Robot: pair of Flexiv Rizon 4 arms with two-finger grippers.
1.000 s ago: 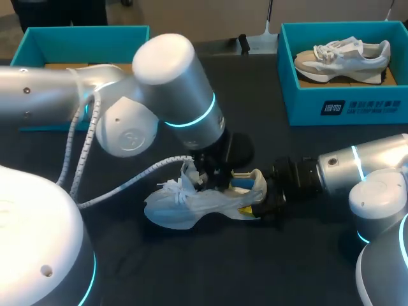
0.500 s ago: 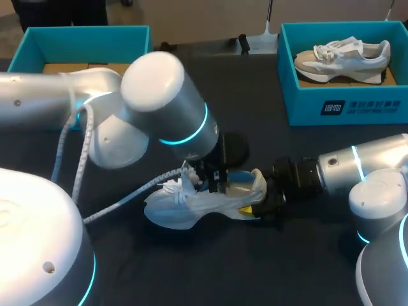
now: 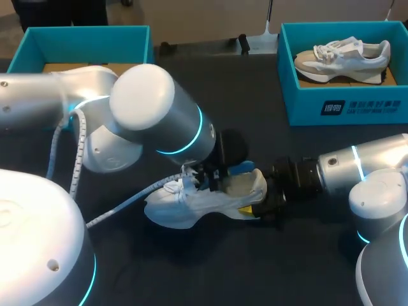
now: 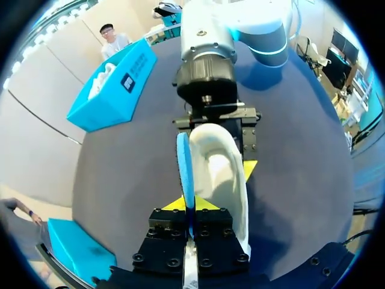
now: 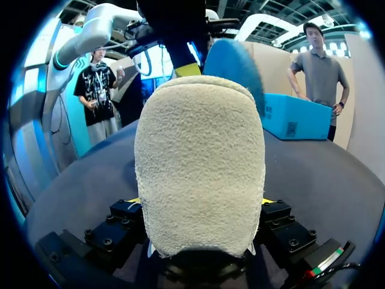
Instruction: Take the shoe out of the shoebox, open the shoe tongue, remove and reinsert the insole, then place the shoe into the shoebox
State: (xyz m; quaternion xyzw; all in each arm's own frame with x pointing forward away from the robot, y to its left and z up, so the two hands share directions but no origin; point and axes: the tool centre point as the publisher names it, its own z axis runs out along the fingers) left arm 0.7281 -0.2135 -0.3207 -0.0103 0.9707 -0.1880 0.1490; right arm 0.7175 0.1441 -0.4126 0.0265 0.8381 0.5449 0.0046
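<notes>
A white shoe (image 3: 191, 205) stands upright mid-table, toe pointing left. My right gripper (image 3: 263, 199) grips its beige heel (image 5: 198, 162) from both sides. From above the shoe's opening, my left gripper (image 3: 213, 180) is shut on the blue insole (image 3: 240, 168), whose rear end sticks up out of the heel. In the left wrist view the insole (image 4: 184, 171) stands edge-on between the closed fingers of the left gripper (image 4: 189, 220), with the shoe's heel cup (image 4: 219, 174) beside it. In the right wrist view the insole (image 5: 236, 66) rises behind the heel.
A teal shoebox (image 3: 344, 107) at the back right holds a second shoe (image 3: 341, 56). Another teal shoebox (image 3: 83, 35) stands at the back left, partly behind my left arm. Dark table lies in front of the shoe.
My left gripper closed on the insole. The left arm rose slightly, and the insole's blue end now shows higher above the heel. The right arm stayed put.
</notes>
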